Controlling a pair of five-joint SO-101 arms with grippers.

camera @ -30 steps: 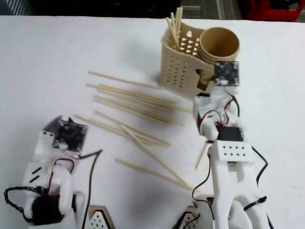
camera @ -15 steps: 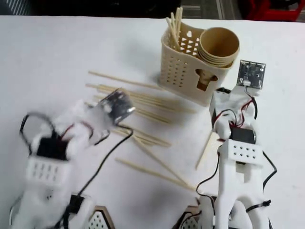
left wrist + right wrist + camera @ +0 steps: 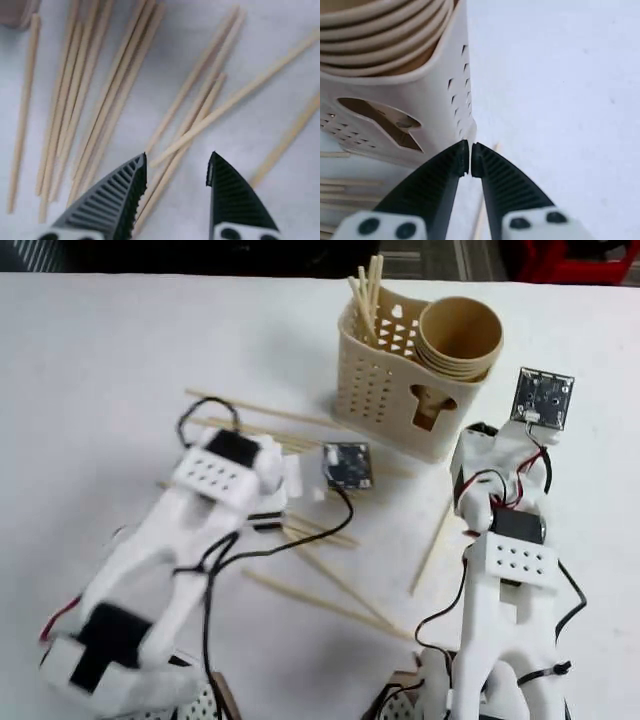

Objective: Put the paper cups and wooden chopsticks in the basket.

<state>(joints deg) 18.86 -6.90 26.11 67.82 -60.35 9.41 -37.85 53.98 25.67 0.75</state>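
Chopsticks [image 3: 80, 85] lay loose near the basket [image 3: 375, 390]; my left gripper [image 3: 177, 157] hung half-open, empty, over them, needing one stick centred between its jaws

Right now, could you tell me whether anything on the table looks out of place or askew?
Yes: most wooden chopsticks lie scattered on the table, crossing one another, beside the basket. Only a few upright chopsticks stand in it, next to the stacked paper cups. Nothing looks damaged.
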